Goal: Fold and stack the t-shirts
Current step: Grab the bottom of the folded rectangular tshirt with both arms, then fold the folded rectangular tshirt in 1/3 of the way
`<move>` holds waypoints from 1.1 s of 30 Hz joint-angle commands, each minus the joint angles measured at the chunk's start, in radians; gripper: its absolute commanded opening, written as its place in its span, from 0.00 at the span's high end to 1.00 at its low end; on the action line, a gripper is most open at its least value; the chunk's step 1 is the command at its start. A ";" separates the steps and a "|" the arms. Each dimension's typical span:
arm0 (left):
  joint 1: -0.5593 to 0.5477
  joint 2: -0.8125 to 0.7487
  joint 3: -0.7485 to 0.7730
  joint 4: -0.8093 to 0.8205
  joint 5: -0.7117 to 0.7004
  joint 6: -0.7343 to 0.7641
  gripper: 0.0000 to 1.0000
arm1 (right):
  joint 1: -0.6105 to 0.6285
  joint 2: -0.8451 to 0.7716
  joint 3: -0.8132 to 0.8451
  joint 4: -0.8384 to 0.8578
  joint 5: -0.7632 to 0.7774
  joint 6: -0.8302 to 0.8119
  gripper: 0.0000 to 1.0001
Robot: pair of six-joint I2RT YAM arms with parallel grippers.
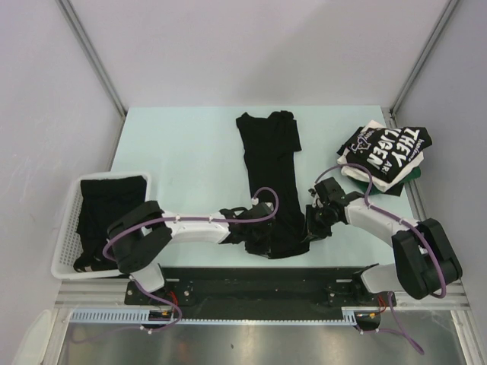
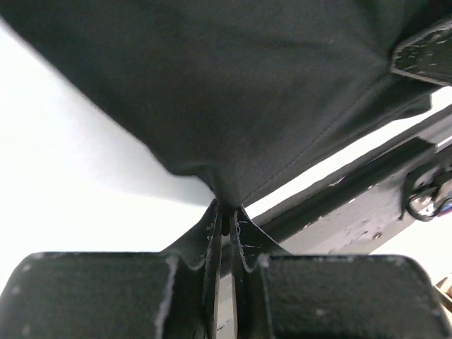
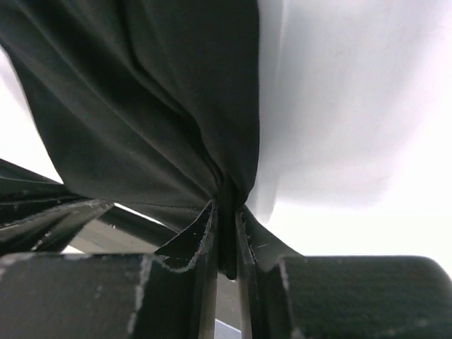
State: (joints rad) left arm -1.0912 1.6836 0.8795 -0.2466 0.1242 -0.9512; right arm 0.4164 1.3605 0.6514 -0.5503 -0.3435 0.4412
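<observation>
You're holding the black tee [image 1: 270,163] at both near corners. It's lying lengthwise down the middle of the table [image 1: 183,144], folded into a narrow strip, w/ the collar end pointing toward the far edge and the hem end sitting close to the arm bases.

L side: the left gripper [image 1: 261,237] is reaching in from the left and sitting at the strip's near-left corner. In the left wrist view its fingers [image 2: 210,236] are closed, pinching a small bunch of black cloth, and the fabric is fanning out taut from the pinch.

R side: the right gripper [image 1: 316,226] is sitting at the near-right corner. In the right wrist view its fingers [image 3: 205,233] are clamping a thick gather of the same tee, and the cloth is spreading away from them in deep folds, w/ pale tabletop showing to the right.

The two grippers are sitting near each other, w/ the strip's near end running between them.

Other tees: a stack of folded tees [image 1: 384,152] is resting at the far-right corner, well apart from the strip, top one black w/ big white block lettering and white fabric showing under it. On the left edge, the white mesh basket [image 1: 65,236] is holding more black fabric [image 1: 106,205]. You can't tell how many pcs are in there.
</observation>
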 commanded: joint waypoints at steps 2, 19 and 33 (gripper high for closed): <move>0.011 -0.117 0.032 -0.121 -0.069 0.060 0.92 | 0.018 -0.037 0.076 -0.072 0.012 -0.006 0.83; 0.171 -0.285 0.127 -0.292 -0.103 0.203 0.92 | 0.062 0.009 0.321 -0.132 0.034 0.022 0.85; 0.376 -0.134 0.360 -0.342 -0.064 0.436 0.94 | -0.002 0.212 0.591 -0.117 0.092 -0.093 0.86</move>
State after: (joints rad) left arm -0.7597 1.5032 1.1690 -0.5579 0.0494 -0.6086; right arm 0.4427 1.5326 1.1641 -0.6655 -0.2924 0.3946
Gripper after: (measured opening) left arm 0.077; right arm 0.150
